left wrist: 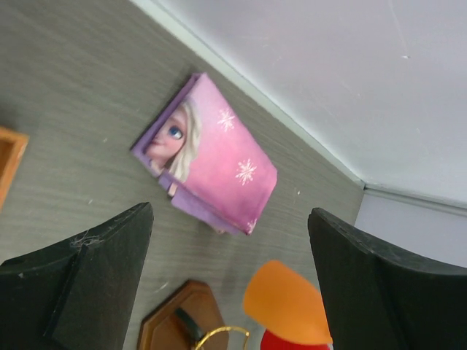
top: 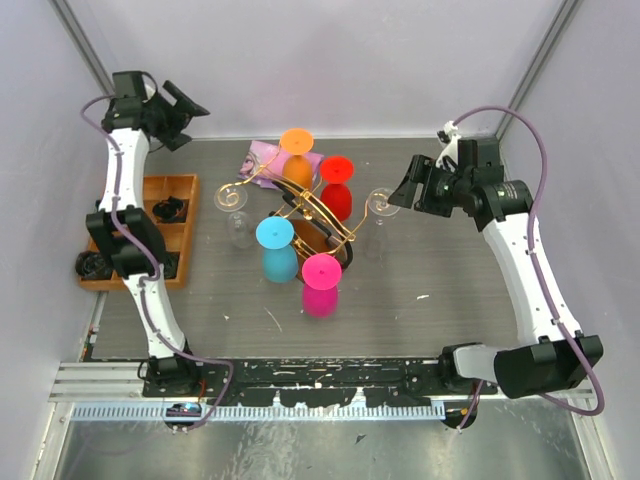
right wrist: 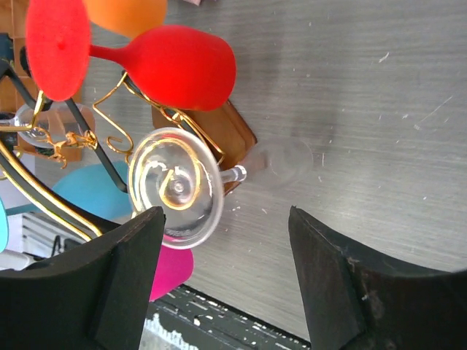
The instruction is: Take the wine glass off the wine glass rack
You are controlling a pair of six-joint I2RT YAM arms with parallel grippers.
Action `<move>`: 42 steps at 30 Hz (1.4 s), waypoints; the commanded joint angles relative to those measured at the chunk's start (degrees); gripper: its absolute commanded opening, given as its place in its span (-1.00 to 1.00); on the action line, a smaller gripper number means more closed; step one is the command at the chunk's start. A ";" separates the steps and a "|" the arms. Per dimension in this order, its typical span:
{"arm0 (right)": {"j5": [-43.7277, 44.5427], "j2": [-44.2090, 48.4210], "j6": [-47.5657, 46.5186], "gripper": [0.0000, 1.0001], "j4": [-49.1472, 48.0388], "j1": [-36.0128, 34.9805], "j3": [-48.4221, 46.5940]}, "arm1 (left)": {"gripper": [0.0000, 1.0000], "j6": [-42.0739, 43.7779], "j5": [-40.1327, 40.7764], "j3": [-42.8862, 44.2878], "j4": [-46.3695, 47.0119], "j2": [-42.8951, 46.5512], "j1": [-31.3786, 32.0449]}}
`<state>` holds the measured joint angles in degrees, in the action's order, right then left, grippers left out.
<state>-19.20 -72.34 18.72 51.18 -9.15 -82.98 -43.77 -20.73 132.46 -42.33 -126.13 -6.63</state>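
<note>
From where I stand, the gold-coloured wire wine glass rack (top: 310, 215) with its curled scrolls sits on a brown wooden base in the middle of the grey table (top: 470, 300). An orange plastic glass (top: 296, 142), a red plastic glass (top: 337, 168), a blue plastic glass (top: 275, 233) and a pink plastic glass (top: 322, 272) hang from it upside down. The clear wine glass (top: 381, 203) hangs at the rack's right end, and a second clear glass (top: 231, 197) hangs at the left end. The right gripper (top: 403, 192) sits just right of the rack, jaws spread wide and gripping nothing. Its wrist camera shows the detail. There, the clear wine glass (right wrist: 175, 186) has its round foot caught on a gold scroll that shows through it. The stem runs out over the gap ahead of the right gripper (right wrist: 226, 217). I cannot tell if the foot brushes the nearer finger. The left gripper (top: 186, 108) is raised well behind and left of the rack. Its own camera shows the left gripper (left wrist: 230, 213) spread and empty, looking down on a pink and purple box with a cartoon girl's face (left wrist: 208, 164) lying just behind the rack. From overhead, part of that box is hidden. An orange wooden compartment tray (top: 168, 181) lies left of the rack.
</note>
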 commanded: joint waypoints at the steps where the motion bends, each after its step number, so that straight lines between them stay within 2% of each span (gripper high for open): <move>1: -8.27 1.85 3.55 0.45 -6.58 1.54 3.00 | 0.87 -0.18 -3.56 -9.84 0.21 8.55 -3.25; 6: -13.81 1.55 5.90 0.27 -12.50 2.26 6.82 | 0.87 0.61 -5.21 -19.20 1.67 16.89 -3.74; 7: -14.48 1.51 6.54 0.19 -13.58 2.29 7.32 | 0.87 0.61 -5.80 -20.91 1.98 18.32 -3.77; 12: -15.28 1.75 8.23 -0.50 -15.14 2.38 8.41 | 0.86 0.52 -7.16 -26.82 2.21 24.03 -3.66; 19: -16.33 2.30 9.33 -0.97 -16.12 2.64 9.29 | 0.85 1.68 -7.65 -31.73 2.08 29.95 -3.20; 24: -19.45 3.32 12.37 -0.99 -19.83 2.89 10.99 | 0.85 2.30 -7.94 -33.39 0.90 31.56 -3.17; 32: -17.96 3.95 14.50 -0.98 -24.36 6.05 11.54 | 0.85 2.19 -8.89 -36.06 0.41 34.51 -3.21; 42: -24.81 1.96 17.31 -0.99 -33.68 5.73 12.41 | 0.89 1.93 -8.66 -40.35 0.83 39.85 -3.21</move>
<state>-40.25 -70.89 34.70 26.02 -3.36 -69.60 -42.46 -28.05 93.08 -41.87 -89.21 -9.91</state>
